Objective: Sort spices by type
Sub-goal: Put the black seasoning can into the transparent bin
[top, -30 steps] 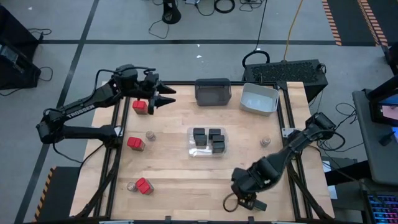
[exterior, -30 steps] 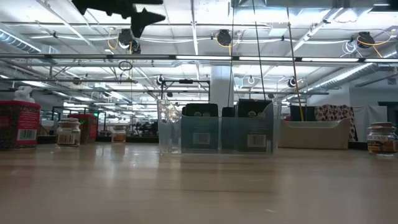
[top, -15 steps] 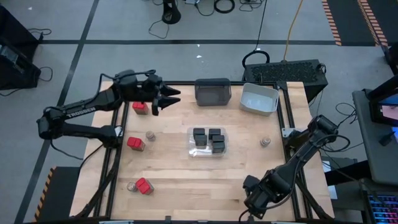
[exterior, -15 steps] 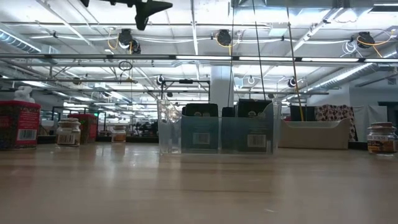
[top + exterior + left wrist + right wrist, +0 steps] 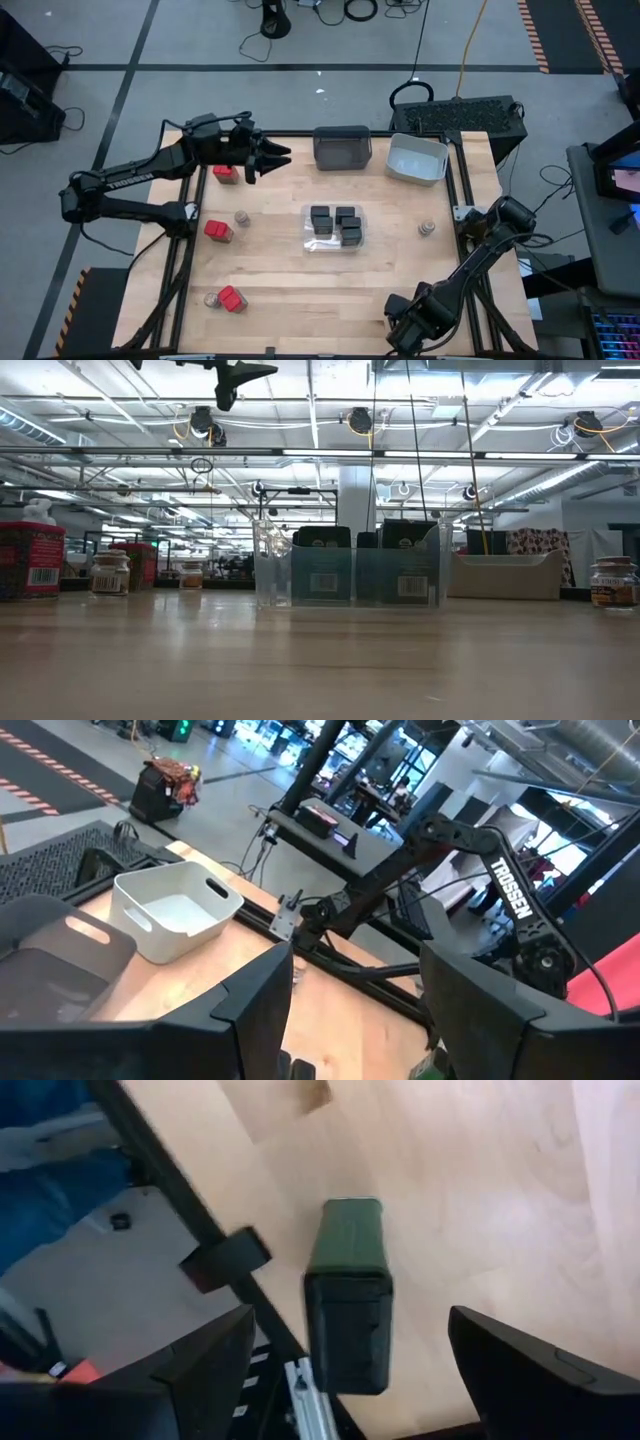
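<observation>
Dark boxy spices [image 5: 335, 224], red-topped ones [image 5: 218, 230]

Red-topped spice boxes [image 5: 219, 230] sit on the pale wood table [image 5: 280, 300]; black boxes [image 5: 335, 222] fill a clear bin [image 5: 308, 244]; tan-lidded jars [image 5: 241, 217]; dark grey bin [image 5: 342, 148]; light grey bin [image 5: 416, 159].

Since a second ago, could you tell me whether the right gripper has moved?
Yes. The right gripper has moved away from the clear bin, toward the table's near edge.

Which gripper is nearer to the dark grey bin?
The left gripper. It hovers beside the dark grey bin, toward the table's left. The right gripper is far away, at the opposite, near table edge.
</observation>
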